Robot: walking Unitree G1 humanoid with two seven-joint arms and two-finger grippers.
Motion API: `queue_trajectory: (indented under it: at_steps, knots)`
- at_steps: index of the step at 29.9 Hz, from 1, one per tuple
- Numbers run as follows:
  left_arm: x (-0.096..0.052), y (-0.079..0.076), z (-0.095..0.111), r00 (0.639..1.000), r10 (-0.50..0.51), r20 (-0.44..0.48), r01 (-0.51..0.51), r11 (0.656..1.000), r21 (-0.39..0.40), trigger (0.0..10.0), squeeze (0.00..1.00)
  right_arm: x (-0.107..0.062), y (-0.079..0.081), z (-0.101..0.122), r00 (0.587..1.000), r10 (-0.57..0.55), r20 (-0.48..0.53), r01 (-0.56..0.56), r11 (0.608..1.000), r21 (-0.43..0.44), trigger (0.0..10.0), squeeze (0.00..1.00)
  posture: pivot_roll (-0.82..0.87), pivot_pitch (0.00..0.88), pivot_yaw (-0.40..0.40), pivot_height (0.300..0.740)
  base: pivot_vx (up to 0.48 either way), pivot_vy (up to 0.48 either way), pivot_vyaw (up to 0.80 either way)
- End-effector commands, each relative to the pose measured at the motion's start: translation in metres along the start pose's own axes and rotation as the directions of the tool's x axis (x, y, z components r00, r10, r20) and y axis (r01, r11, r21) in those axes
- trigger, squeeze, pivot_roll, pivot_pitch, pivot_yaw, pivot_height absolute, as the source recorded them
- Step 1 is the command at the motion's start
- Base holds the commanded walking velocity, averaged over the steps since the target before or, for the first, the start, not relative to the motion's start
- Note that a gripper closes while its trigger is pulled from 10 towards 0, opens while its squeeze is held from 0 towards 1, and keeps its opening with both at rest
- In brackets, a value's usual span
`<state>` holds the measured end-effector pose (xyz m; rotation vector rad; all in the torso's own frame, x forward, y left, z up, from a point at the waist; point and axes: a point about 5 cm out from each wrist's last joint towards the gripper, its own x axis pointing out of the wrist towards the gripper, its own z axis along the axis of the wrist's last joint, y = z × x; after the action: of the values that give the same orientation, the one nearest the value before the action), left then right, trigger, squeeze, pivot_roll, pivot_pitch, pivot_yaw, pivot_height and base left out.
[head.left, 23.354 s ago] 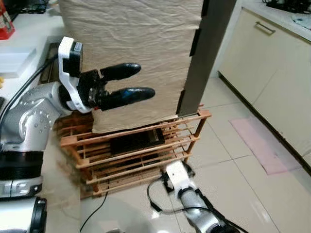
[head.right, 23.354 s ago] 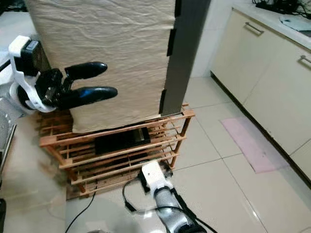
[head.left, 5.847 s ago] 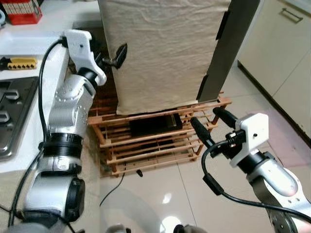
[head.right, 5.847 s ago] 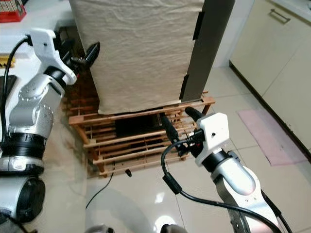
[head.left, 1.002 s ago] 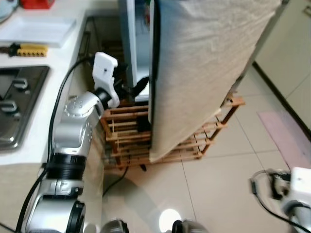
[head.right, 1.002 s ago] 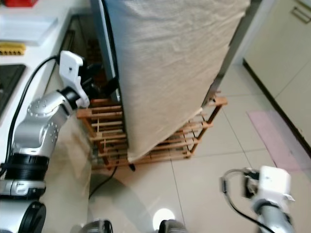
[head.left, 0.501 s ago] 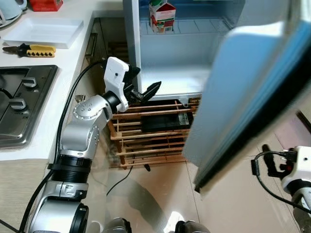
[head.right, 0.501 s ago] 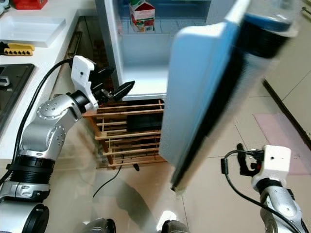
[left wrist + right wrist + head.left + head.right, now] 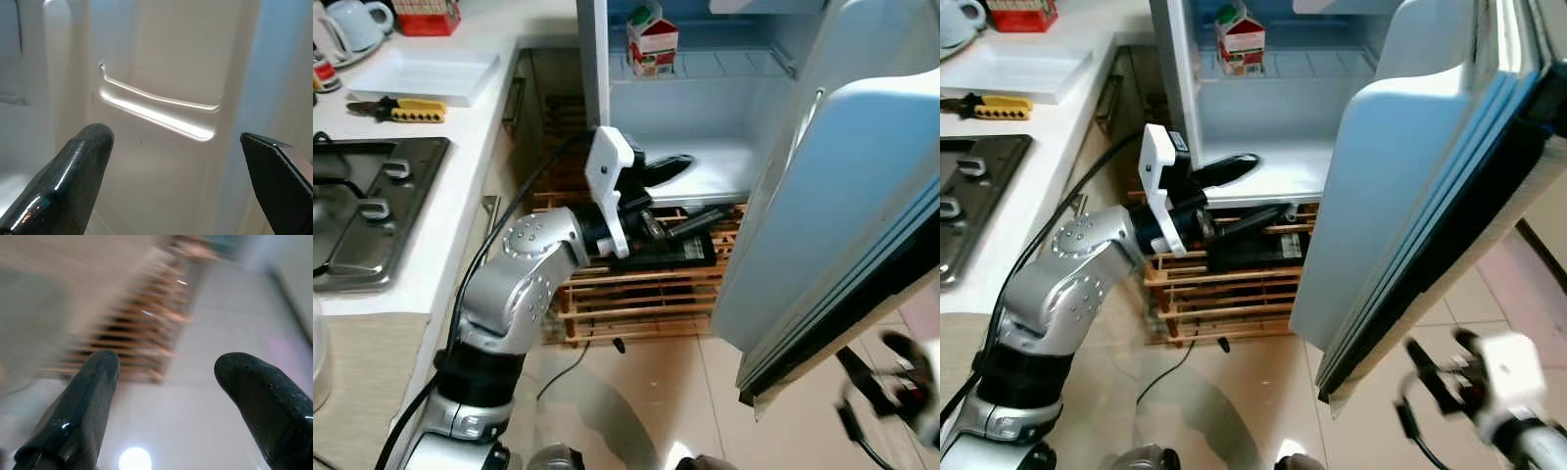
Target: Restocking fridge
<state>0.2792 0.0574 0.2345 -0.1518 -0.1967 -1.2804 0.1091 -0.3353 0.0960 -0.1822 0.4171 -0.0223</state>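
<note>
The fridge (image 9: 705, 108) stands open, its pale door (image 9: 842, 196) swung out to the right. A red and white carton (image 9: 651, 39) sits on an inner shelf. My left gripper (image 9: 693, 194) reaches in front of the fridge's lower opening, open with nothing between its fingers (image 9: 1229, 166). In the left wrist view the gripper (image 9: 176, 161) faces the white inner side of the door with its rail (image 9: 156, 100). My right gripper (image 9: 1440, 377) is low at the right, blurred, below the door's bottom edge. In the right wrist view it (image 9: 166, 396) is open and empty above the floor.
A wooden slatted rack (image 9: 636, 294) holds the fridge, with a black box (image 9: 680, 250) on it and a cable (image 9: 573, 357) on the tiled floor. At left, the counter carries a white tray (image 9: 426, 76), a yellow-handled tool (image 9: 401, 110) and a stove (image 9: 362, 206).
The door has swung farther open to the right. My left gripper has moved right, across the front of the fridge's lower opening. The right gripper has risen and is blurred.
</note>
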Motion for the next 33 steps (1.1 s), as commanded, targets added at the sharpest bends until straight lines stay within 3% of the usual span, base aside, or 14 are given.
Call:
queue_trajectory:
  at_steps: [1, 3, 6, 8, 9, 10, 11, 12, 13, 14, 17, 22, 26, 33]
  knots:
    - [0.003, -0.001, -0.005, 1.000, -0.011, -0.018, 0.011, 1.000, -0.010, 10.0, 0.00, -0.007, -0.009, 0.003, 0.999, -0.041, 0.031, 0.041, 0.999, 0.009, 10.0, 0.00, -0.11, 0.022, 0.019, 0.740, 0.000, 0.000, 0.00]
    - [0.007, -0.002, -0.005, 1.000, -0.013, -0.023, 0.013, 1.000, -0.013, 10.0, 0.00, -0.011, -0.011, 0.001, 0.998, -0.055, 0.029, 0.055, 0.998, 0.016, 10.0, 0.00, -0.12, 0.023, 0.025, 0.740, 0.000, 0.000, 0.00]
    - [0.028, -0.020, 0.001, 0.993, -0.119, 0.019, 0.120, 0.993, -0.014, 10.0, 0.00, -0.009, 0.011, 0.004, 0.999, 0.007, 0.053, -0.009, 1.000, 0.028, 10.0, 0.00, -0.13, 0.025, 0.028, 0.740, 0.000, 0.000, 0.00]
    - [0.028, -0.028, 0.004, 0.982, -0.182, 0.047, 0.183, 0.982, -0.033, 10.0, 0.00, -0.007, 0.015, 0.006, 0.998, 0.021, 0.067, -0.023, 0.999, 0.035, 10.0, 0.00, -0.13, 0.025, 0.028, 0.740, 0.000, 0.000, 0.00]
    - [0.026, -0.025, 0.002, 0.987, -0.158, 0.026, 0.159, 0.987, -0.041, 10.0, 0.00, 0.000, 0.028, 0.013, 0.992, 0.063, 0.109, -0.068, 0.997, 0.043, 10.0, 0.00, -0.12, 0.025, 0.025, 0.740, 0.000, 0.000, 0.00]
    - [0.026, -0.025, 0.002, 0.987, -0.158, 0.026, 0.159, 0.987, -0.041, 10.0, 0.00, 0.000, 0.028, 0.013, 0.992, 0.063, 0.109, -0.068, 0.997, 0.043, 10.0, 0.00, -0.12, 0.025, 0.025, 0.740, 0.000, 0.000, 0.00]
    - [0.024, -0.012, -0.005, 0.999, -0.045, -0.022, 0.045, 0.999, -0.027, 10.0, 0.00, 0.004, 0.034, 0.018, 0.987, 0.086, 0.137, -0.095, 0.994, 0.054, 10.0, 0.00, -0.12, 0.027, 0.022, 0.740, 0.000, 0.000, 0.00]
    - [0.024, -0.012, -0.005, 0.999, -0.045, -0.022, 0.045, 0.999, -0.027, 10.0, 0.00, 0.004, 0.034, 0.018, 0.987, 0.086, 0.137, -0.095, 0.994, 0.054, 10.0, 0.00, -0.12, 0.027, 0.022, 0.740, 0.000, 0.000, 0.00]
    - [0.022, -0.002, -0.009, 0.998, 0.037, -0.049, -0.037, 0.999, -0.010, 10.0, 0.00, 0.006, 0.036, 0.020, 0.985, 0.090, 0.148, -0.100, 0.993, 0.060, 10.0, 0.00, -0.11, 0.027, 0.021, 0.740, 0.000, 0.000, 0.00]
    - [0.013, 0.017, -0.016, 0.978, 0.187, -0.090, -0.184, 0.982, 0.045, 10.0, 0.00, 0.010, 0.041, 0.025, 0.980, 0.101, 0.172, -0.115, 0.991, 0.072, 10.0, 0.00, -0.11, 0.028, 0.016, 0.740, 0.000, 0.000, 0.00]
    - [-0.002, 0.035, -0.019, 0.938, 0.328, -0.114, -0.320, 0.944, 0.083, 10.0, 0.00, 0.015, 0.048, 0.031, 0.972, 0.125, 0.197, -0.145, 0.986, 0.086, 10.0, 0.00, -0.10, 0.029, 0.011, 0.740, 0.000, 0.000, 0.00]
    - [-0.013, 0.041, -0.022, 0.910, 0.393, -0.132, -0.380, 0.918, 0.115, 10.0, 0.00, 0.015, 0.053, 0.031, 0.970, 0.150, 0.194, -0.168, 0.982, 0.081, 10.0, 0.00, -0.09, 0.030, 0.006, 0.740, 0.000, 0.000, 0.00]
    - [-0.023, 0.046, -0.031, 0.862, 0.484, -0.151, -0.469, 0.874, 0.127, 10.0, 0.00, 0.012, 0.049, 0.026, 0.976, 0.127, 0.177, -0.145, 0.985, 0.092, 10.0, 0.00, -0.10, 0.033, 0.013, 0.740, 0.000, 0.000, 0.00]
    - [-0.025, 0.050, -0.032, 0.836, 0.533, -0.133, -0.517, 0.845, 0.141, 10.0, 0.00, 0.013, 0.055, 0.028, 0.964, 0.179, 0.196, -0.202, 0.974, 0.103, 10.0, 0.00, -0.10, 0.034, 0.011, 0.740, 0.000, 0.000, 0.00]
